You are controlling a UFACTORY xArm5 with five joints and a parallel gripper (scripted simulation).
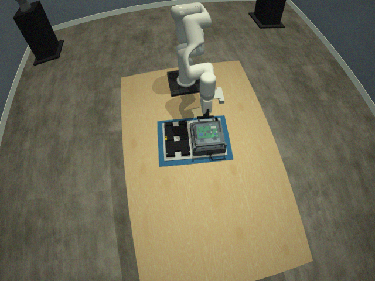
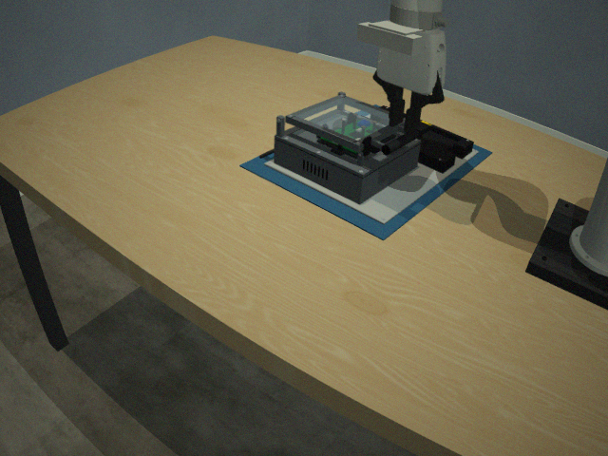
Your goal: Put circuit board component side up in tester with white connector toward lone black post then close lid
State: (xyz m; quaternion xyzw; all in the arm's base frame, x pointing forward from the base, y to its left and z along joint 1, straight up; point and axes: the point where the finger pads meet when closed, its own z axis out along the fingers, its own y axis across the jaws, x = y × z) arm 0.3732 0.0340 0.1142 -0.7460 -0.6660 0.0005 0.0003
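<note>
The dark grey tester stands on a blue mat; it also shows in the exterior view. The green circuit board lies inside it, component side up, and shows through the clear lid. The lid lies down, about level, over the board. My gripper points down at the tester's edge nearest the robot base. Its fingers stand narrowly apart beside a black bar at the lid's edge, with a little slack. The black tray beside the tester holds no board.
The blue mat carries both tray and tester. The robot's black base plate sits on the table behind them. A small white block is fixed to the arm's wrist. A thin black wire loop sticks out of the tester's far side.
</note>
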